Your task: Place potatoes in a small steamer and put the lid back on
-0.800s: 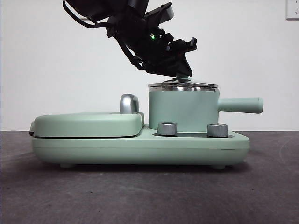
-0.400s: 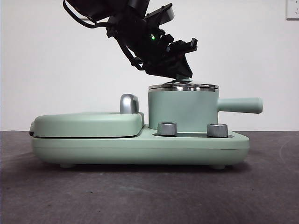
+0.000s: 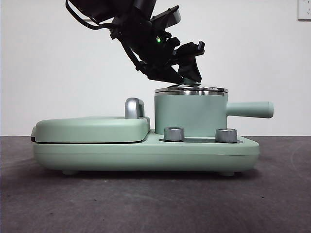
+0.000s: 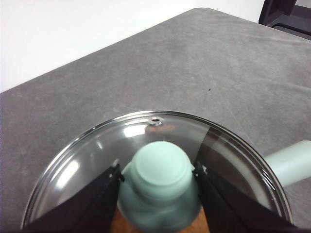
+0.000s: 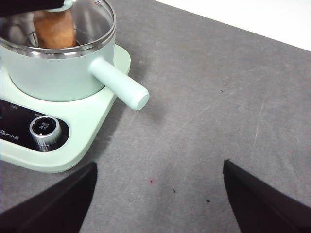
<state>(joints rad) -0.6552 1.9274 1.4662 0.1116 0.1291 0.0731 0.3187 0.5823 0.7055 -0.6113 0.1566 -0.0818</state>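
Observation:
The small steamer (image 3: 189, 114) stands on the right half of a mint-green cooker base (image 3: 146, 153), its straight handle (image 3: 250, 109) pointing right. The glass lid (image 3: 190, 90) lies flat on its steel rim. My left gripper (image 3: 190, 77) tilts down from the upper left over the lid. In the left wrist view its jaws (image 4: 158, 172) stand open, close on either side of the green knob (image 4: 160, 179). The potatoes (image 5: 53, 26) show orange-brown inside the steamer (image 5: 48, 68) through the lid (image 5: 95, 14). My right gripper (image 5: 160, 204) hangs open over the table, to the right of the cooker.
A flat mint-green griddle cover (image 3: 92, 128) with a chrome handle (image 3: 134, 108) fills the base's left half. Two steel dials (image 3: 174, 134) (image 3: 226, 135) sit at the front of the base. Dark grey table (image 5: 218, 97) spreads to the right of the cooker.
My left gripper has opened its jaws wider around the knob, while the lid stays flat on the steamer's rim. Nothing else moved.

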